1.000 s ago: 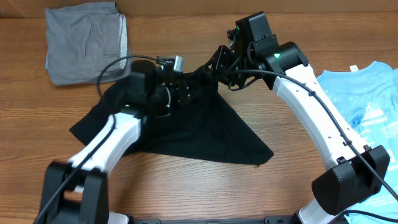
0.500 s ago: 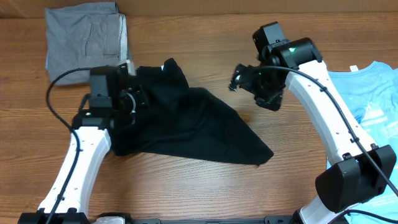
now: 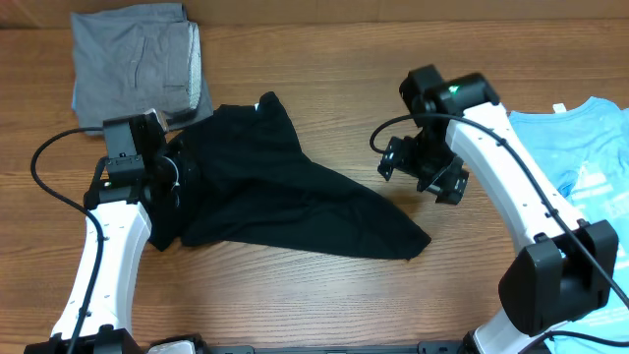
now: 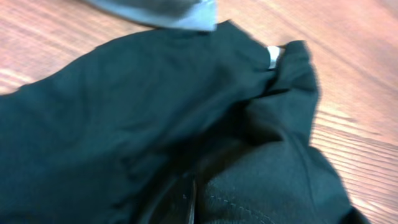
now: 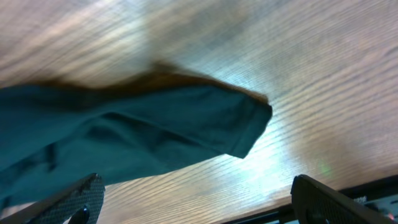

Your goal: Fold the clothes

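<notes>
The left claw is pinching the left edge of the black T-shirt, pressed together on the cloth. The shirt is lying crumpled on the surface, trailing toward that claw's 4 o'clock. The right claw is hanging spread wide at the shirt's 2 o'clock, apart from it.

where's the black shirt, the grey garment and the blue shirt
black shirt [image 3: 295, 197]: overhead view, middle of its body
grey garment [image 3: 133, 64]: overhead view, centre of the folded pile
blue shirt [image 3: 590, 167]: overhead view, printed front
</notes>
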Controlling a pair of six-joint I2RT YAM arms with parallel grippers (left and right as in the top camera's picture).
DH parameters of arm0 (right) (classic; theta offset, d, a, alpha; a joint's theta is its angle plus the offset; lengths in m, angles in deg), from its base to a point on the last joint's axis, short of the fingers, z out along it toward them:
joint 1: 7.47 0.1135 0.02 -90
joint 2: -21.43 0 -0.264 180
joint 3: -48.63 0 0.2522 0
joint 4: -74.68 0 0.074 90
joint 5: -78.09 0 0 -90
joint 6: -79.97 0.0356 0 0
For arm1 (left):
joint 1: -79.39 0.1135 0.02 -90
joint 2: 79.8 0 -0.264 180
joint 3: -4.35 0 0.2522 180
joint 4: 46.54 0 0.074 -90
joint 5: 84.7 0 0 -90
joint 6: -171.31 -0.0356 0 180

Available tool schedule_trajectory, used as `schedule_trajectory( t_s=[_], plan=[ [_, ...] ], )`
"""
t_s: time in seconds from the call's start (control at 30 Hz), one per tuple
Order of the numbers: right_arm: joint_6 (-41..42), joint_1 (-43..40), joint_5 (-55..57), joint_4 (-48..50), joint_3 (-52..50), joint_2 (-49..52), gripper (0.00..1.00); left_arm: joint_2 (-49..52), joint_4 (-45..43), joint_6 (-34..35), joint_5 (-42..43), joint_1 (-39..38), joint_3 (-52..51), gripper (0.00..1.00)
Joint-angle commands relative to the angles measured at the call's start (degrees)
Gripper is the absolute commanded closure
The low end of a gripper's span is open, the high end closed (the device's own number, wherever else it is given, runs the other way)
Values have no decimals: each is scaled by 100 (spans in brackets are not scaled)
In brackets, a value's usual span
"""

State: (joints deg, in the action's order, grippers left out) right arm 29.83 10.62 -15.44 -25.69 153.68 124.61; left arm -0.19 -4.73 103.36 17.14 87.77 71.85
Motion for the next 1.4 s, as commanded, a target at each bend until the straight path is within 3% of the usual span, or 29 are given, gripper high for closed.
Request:
schedule_trajectory(
  t_s=[0.0,0.37,0.5,0.83,1.03,1.3,1.37],
  plan=[
    [393,44,-66,245,-710,-42,0,-105,120,-107,-501,70,85,95],
    [822,149,-157,538,-1720,-236,0,-105,321,-107,-612,70,85,90],
    [846,146,-168,796,-2107,-236,9,-105,339,-107,-614,70,85,89],
    [870,212,-363,1596,-3014,-332,11,-98,348,-107,-649,70,85,87],
    [929,216,-385,1860,-3180,-365,26,-98,358,-107,-647,70,85,86],
    [927,216,-466,2142,-3346,-365,28,-98,431,-107,-647,70,85,84],
    [925,216,-562,2350,-3497,-365,34,-98,431,-107,-647,70,85,84]
  ],
)
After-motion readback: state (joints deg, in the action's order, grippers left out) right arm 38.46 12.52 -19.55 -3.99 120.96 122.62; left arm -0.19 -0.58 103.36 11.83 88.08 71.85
